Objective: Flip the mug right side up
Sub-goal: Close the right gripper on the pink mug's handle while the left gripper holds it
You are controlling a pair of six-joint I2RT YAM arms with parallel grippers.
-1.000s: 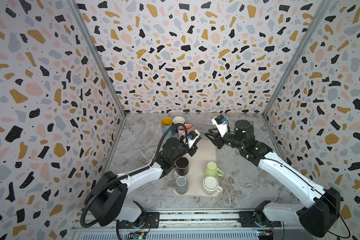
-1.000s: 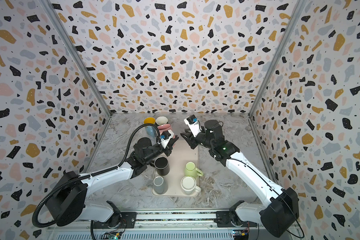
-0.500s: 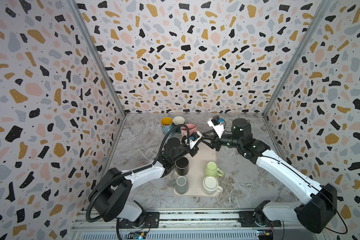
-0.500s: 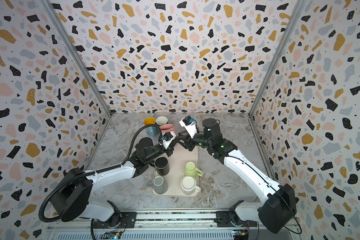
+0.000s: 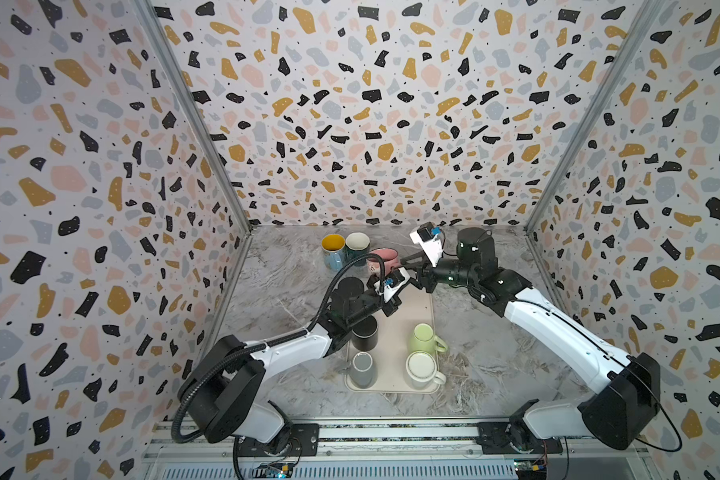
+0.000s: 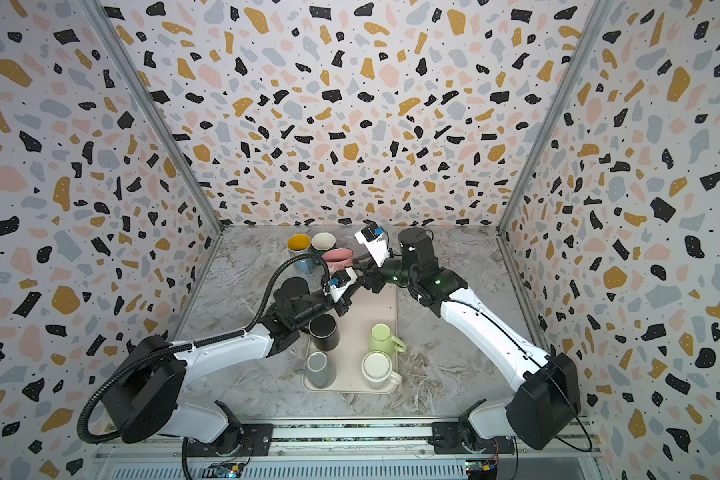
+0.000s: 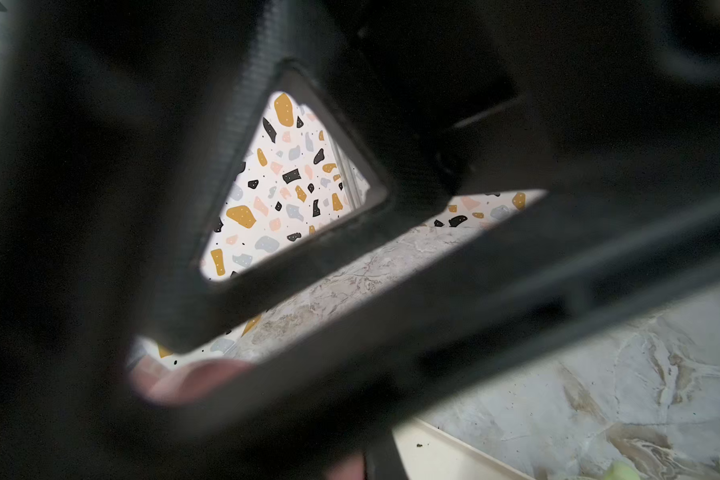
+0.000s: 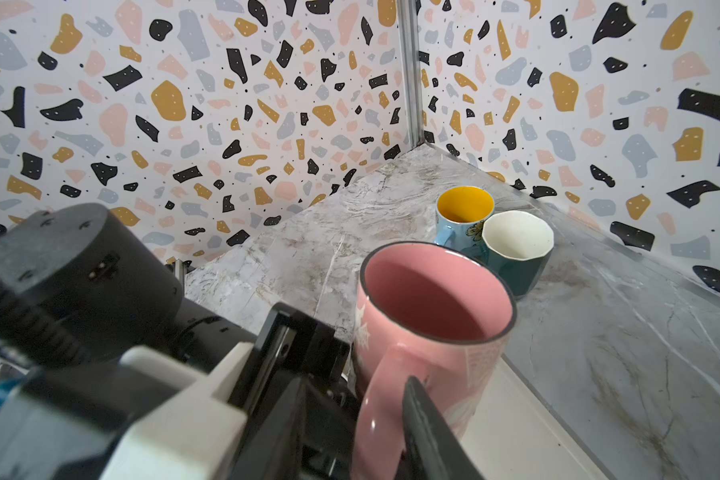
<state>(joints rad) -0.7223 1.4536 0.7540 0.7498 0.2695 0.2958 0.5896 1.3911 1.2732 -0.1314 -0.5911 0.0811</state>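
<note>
- The pink mug (image 8: 466,365) is glossy pink inside and out, with a thin dark line round its rim and faint white drawings on its outer wall.
- It is right side up: the mouth faces upward, nothing shows inside, and the wall stands close to vertical.
- Its loop handle faces the right wrist camera.
- In both top views the mug (image 5: 385,257) (image 6: 338,254) is at the far end of the beige tray (image 5: 395,328), near the middle of the table.
- Its base is hidden, but it hangs above the tray, held by the left gripper.
- Behind it and apart from it stand a blue mug (image 8: 449,232) and a teal mug (image 8: 520,270).
</note>
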